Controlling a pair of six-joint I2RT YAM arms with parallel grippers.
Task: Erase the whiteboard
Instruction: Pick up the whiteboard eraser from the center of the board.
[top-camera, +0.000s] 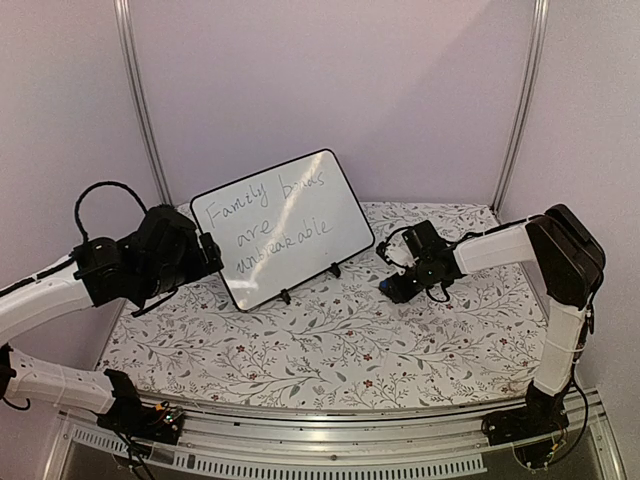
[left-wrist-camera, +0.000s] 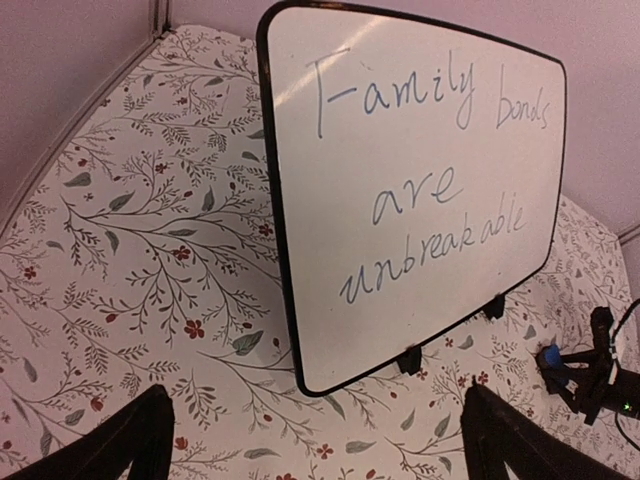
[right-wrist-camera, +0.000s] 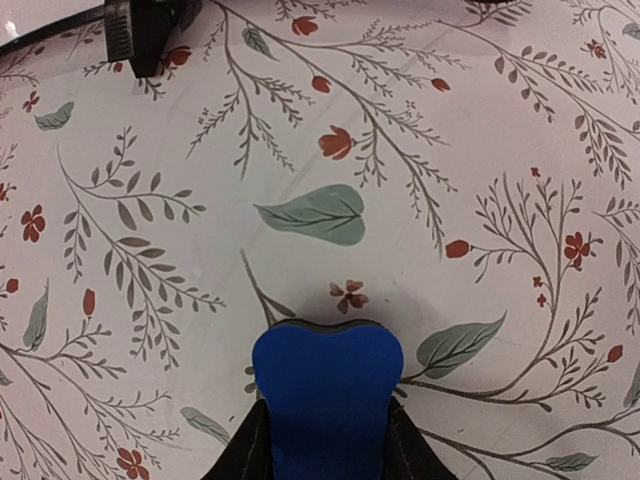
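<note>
The right pincer (top-camera: 398, 286) pinches the blue eraser (right-wrist-camera: 327, 395) low over the bench (top-camera: 330, 350), right of centre and apart from the whiteboard (top-camera: 285, 225), which is propped on clip feet (top-camera: 334, 268) near the far edge, its writing whole. Wiping is not yet begun; the eraser likely needs raising to the board's face. The left pincer (left-wrist-camera: 318, 410), spread, hovers by the board's left rim. The propped board may tip if pushed.

The whiteboard (top-camera: 283, 228) stands near-upright on two small black clip feet (top-camera: 335, 268) toward the back left of the flower-patterned table (top-camera: 350, 350), turned at an angle. It has a white face, a thin black rim and rounded corners. The dark handwriting (left-wrist-camera: 430, 190) reads "Family bonds are unbreakable", not yet wiped.
</note>
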